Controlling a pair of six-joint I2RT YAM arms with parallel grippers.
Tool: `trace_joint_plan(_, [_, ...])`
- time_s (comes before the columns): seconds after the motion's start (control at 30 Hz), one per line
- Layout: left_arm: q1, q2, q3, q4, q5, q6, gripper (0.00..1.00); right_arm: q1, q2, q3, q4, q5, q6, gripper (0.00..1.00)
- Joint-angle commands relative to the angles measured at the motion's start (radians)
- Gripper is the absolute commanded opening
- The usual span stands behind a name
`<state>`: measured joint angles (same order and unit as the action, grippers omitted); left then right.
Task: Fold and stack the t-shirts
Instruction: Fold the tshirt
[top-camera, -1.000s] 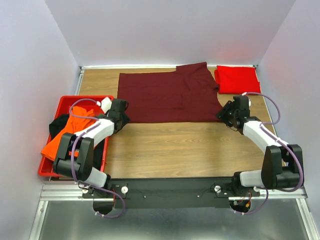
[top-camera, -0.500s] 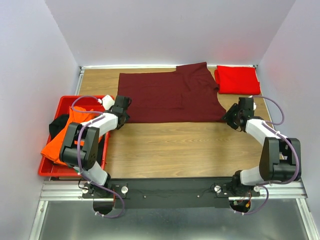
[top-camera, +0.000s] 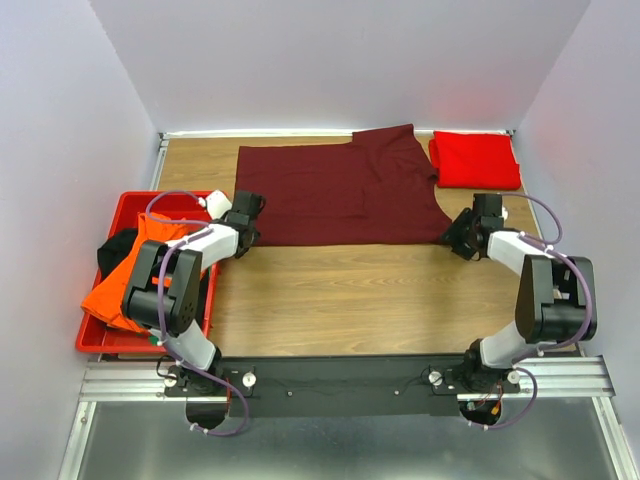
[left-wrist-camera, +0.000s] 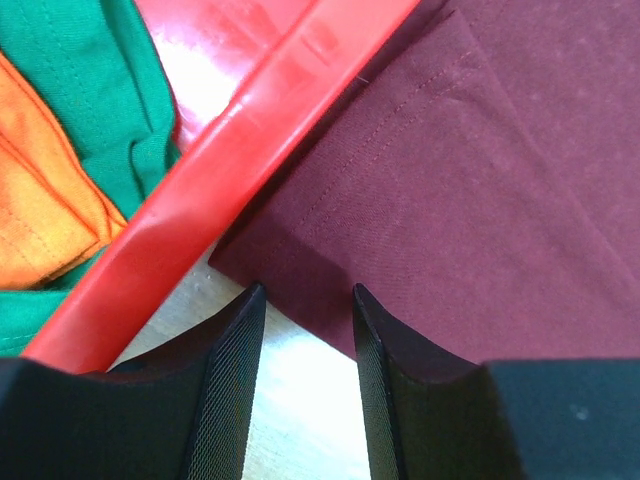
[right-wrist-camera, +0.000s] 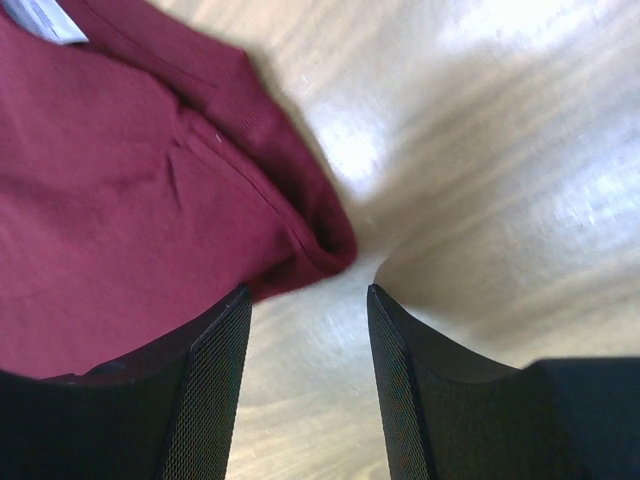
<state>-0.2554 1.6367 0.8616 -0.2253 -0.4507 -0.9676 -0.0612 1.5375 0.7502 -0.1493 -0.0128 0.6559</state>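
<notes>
Here, from above, we see the maroon t-shirt (top-camera: 340, 195) lying flat and spread out at the far side of the wooden table (top-camera: 350, 290). A folded red t-shirt (top-camera: 475, 160) sits just beside it in the far right corner. The red tray (top-camera: 100, 340) on the left holds an orange t-shirt (top-camera: 120, 285) and a black t-shirt (top-camera: 115, 248). The left gripper (top-camera: 247, 222) is at the maroon t-shirt's near left corner. The right gripper (top-camera: 462, 238) is at its near right corner.

In the left wrist view, the left gripper (left-wrist-camera: 303, 295) has its fingers a little apart. The shirt corner lies between them, not pinched. The tray rim (left-wrist-camera: 230, 170) runs just beside that corner, with green cloth (left-wrist-camera: 90, 90) and orange cloth inside the tray.

In the right wrist view, the right gripper (right-wrist-camera: 308, 292) is open too and holds nothing. The rolled shirt corner sits right in front of the gap. A white label (right-wrist-camera: 45, 18) shows at the top left.
</notes>
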Motion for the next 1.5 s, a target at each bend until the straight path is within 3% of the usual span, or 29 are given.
trace_joint_plan(0.0, [0.008, 0.049, 0.013, -0.063, -0.117, 0.007, 0.49, -0.009, 0.042, 0.041, 0.033, 0.008, 0.014, 0.56])
trace_joint_plan(0.13, [0.005, 0.075, 0.019, -0.069, -0.129, 0.007, 0.49, -0.009, 0.081, 0.064, 0.045, 0.001, 0.014, 0.46])
trace_joint_plan(0.27, [-0.007, 0.106, 0.046, -0.088, -0.146, -0.003, 0.42, -0.011, 0.114, 0.09, 0.051, 0.0, 0.005, 0.35])
trace_joint_plan(0.3, [-0.008, 0.12, 0.054, -0.104, -0.151, -0.011, 0.38, -0.009, 0.125, 0.1, 0.051, 0.001, 0.002, 0.24])
trace_joint_plan(0.37, [-0.015, 0.13, 0.074, -0.12, -0.163, -0.014, 0.29, -0.011, 0.131, 0.11, 0.048, -0.004, -0.004, 0.14])
trace_joint_plan(0.4, [-0.016, 0.132, 0.079, -0.131, -0.166, -0.014, 0.26, -0.011, 0.13, 0.113, 0.048, -0.007, -0.006, 0.02])
trace_joint_plan(0.43, [-0.016, 0.129, 0.085, -0.132, -0.167, -0.01, 0.2, -0.011, 0.127, 0.112, 0.048, -0.01, -0.009, 0.0])
trace_joint_plan(0.47, [-0.019, 0.124, 0.089, -0.132, -0.169, -0.005, 0.0, -0.009, 0.115, 0.112, 0.047, -0.007, -0.013, 0.0])
trace_joint_plan(0.87, [-0.047, -0.06, 0.038, -0.183, -0.129, 0.007, 0.0, -0.048, -0.161, 0.051, -0.094, 0.065, -0.01, 0.0])
trace_joint_plan(1.47, [-0.062, -0.575, -0.202, -0.27, 0.0, -0.036, 0.0, -0.077, -0.534, 0.006, -0.499, 0.097, 0.02, 0.0])
